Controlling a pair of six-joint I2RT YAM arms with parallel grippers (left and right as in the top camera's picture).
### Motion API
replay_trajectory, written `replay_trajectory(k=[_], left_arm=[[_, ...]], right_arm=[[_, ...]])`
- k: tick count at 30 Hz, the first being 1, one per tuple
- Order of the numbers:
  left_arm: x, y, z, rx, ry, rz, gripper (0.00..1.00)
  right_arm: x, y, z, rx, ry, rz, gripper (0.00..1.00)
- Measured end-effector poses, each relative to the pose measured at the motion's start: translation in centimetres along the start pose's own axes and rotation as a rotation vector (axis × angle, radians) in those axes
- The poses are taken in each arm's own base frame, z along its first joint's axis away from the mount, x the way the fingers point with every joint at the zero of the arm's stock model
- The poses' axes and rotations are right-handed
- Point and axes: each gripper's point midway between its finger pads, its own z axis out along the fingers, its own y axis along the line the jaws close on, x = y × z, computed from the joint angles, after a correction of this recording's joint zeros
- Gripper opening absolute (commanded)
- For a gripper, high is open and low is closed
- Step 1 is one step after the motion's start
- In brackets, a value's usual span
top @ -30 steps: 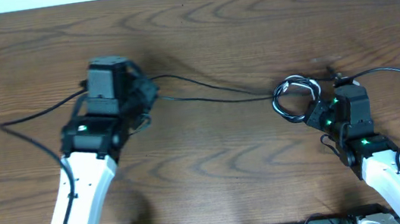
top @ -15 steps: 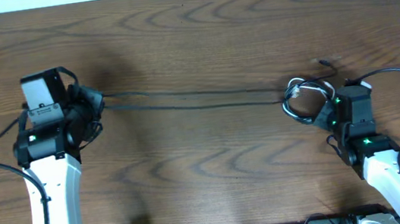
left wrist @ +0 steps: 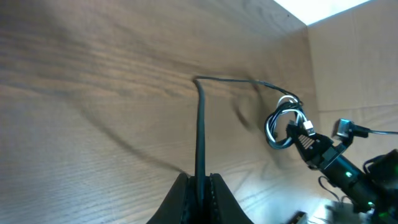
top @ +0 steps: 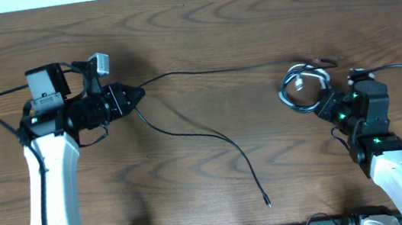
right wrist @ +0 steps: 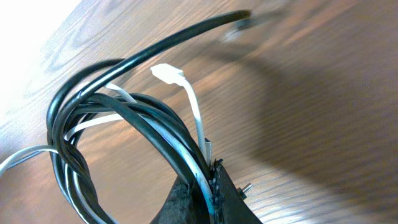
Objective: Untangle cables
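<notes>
**Left gripper [top: 136,95] slips one black cable [top: 211,133] out of the knot**

Left gripper is clamped hard on the thin black cable, which runs straight out from between its closed jaws in the wrist view. Half a second ago that cord was stretched tight as two strands from these fingers across to the tangle. Now the tension is gone. One strand trails loosely over the table [top: 197,21], ahead of the fingertips and back toward the robot's base, ending in a free plug end [top: 267,203] well apart from everything else. The other strand arcs forward from the fingers toward the tangle; whether it is still caught in it, I cannot tell.

Right gripper [top: 326,105] is likewise closed, pinching the coiled tangle [top: 302,88], which sits just beyond its tips. Up close, black loops remain wound around a white cable [right wrist: 186,93] whose plug sticks up out of the coil.

To my eye, one end of one cable has come clear, but the coil itself is not yet undone.
</notes>
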Motion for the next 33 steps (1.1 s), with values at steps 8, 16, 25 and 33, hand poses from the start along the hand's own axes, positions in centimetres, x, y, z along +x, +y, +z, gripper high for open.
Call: replay_trajectory(k=[8,16,25,33], left_arm=[[1.7,-0.3,5.4,0.07,0.143,0.006,0.17],[-2.2,-6.0,9.6,0.192,-0.008,0.266,0.17],[-10.5,-6.5,8.3,0.111,-0.361,0.06,0.17],[-8.2,-3.6,9.1,0.037,-0.272,-0.313,0.99]], right_arm=[[3.7,5.7,-1.5,-0.347,0.224,-0.007,0.01],[3.7,7.6,-2.3,-0.448,0.255,0.025,0.01],[3.6,8.1,-2.5,-0.474,0.262,0.043,0.01],[3.6,8.0,-2.5,-0.472,0.261,0.044,0.01]])
